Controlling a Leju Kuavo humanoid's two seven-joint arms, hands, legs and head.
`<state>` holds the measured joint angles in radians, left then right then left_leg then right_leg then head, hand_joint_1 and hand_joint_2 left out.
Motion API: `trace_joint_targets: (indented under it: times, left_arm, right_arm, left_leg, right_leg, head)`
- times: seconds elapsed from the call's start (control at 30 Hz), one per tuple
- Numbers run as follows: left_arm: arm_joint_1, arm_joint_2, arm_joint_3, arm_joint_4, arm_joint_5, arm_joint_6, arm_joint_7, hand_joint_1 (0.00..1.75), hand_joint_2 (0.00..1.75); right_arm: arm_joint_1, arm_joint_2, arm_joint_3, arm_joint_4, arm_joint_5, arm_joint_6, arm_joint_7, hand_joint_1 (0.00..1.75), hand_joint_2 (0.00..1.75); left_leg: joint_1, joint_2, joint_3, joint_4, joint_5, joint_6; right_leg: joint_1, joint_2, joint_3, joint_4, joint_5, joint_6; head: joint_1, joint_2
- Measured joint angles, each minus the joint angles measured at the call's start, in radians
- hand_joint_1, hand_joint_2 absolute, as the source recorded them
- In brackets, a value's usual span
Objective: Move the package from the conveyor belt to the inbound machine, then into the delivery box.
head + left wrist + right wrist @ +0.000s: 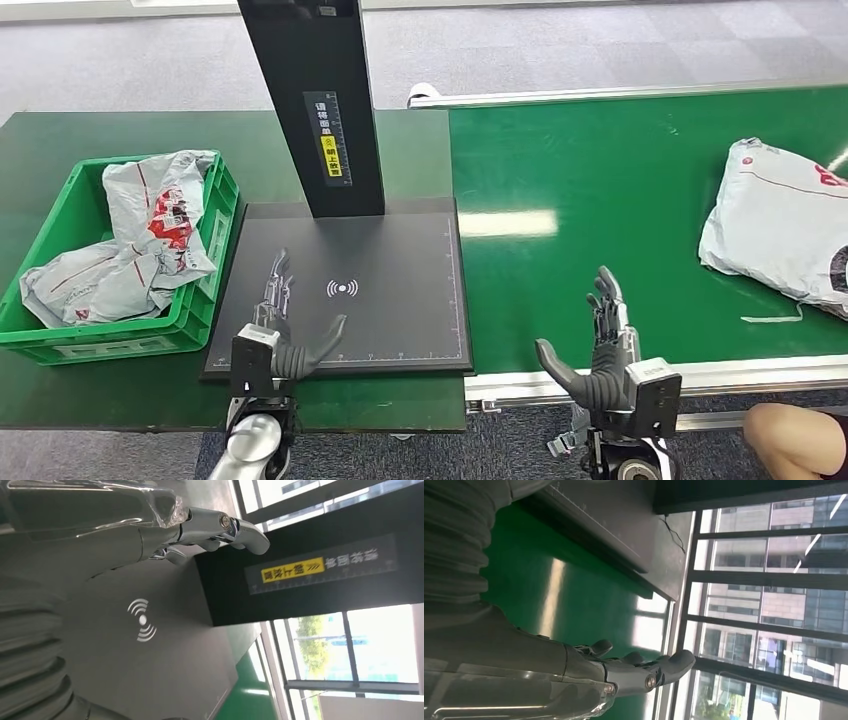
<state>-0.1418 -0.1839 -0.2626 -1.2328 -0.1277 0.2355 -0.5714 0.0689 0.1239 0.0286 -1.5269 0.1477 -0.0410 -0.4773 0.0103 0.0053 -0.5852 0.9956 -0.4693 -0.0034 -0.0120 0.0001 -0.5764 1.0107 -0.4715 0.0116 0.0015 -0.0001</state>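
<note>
- Left hand (283,318) hovers flat over the inbound machine (400,300), fingers (277,285) spread, holding nothing.
- Right hand (603,340) sits over the conveyor belt (600,190), fingers apart, empty.
- Package (780,225) lies far right on the belt, well apart from both hands.
- Delivery box (205,290) on the counter (60,140) holds grey bags.

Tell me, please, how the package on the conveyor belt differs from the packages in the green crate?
The package on the belt lies flat and alone, partly cut off by the picture's edge. The packages in the green crate are crumpled and piled together, leaning on the crate's walls. All are grey plastic mailers with red print, and neither hand touches them.
</note>
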Motion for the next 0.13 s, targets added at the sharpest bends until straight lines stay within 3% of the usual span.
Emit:
trace_joint_targets:
  times: [0.13]
  left_arm:
    - [0.005, -0.007, 0.001, 0.005, 0.019, -0.027, 0.000, 0.00, 1.75]
  right_arm:
    - [-0.002, 0.007, 0.003, 0.018, 0.005, 0.008, -0.001, 0.00, 1.75]
  left_leg:
    - [0.000, 0.000, 0.000, 0.000, 0.000, 0.000]
  right_leg:
    - [0.000, 0.000, 0.000, 0.000, 0.000, 0.000]
  head:
    - [0.000, 0.000]
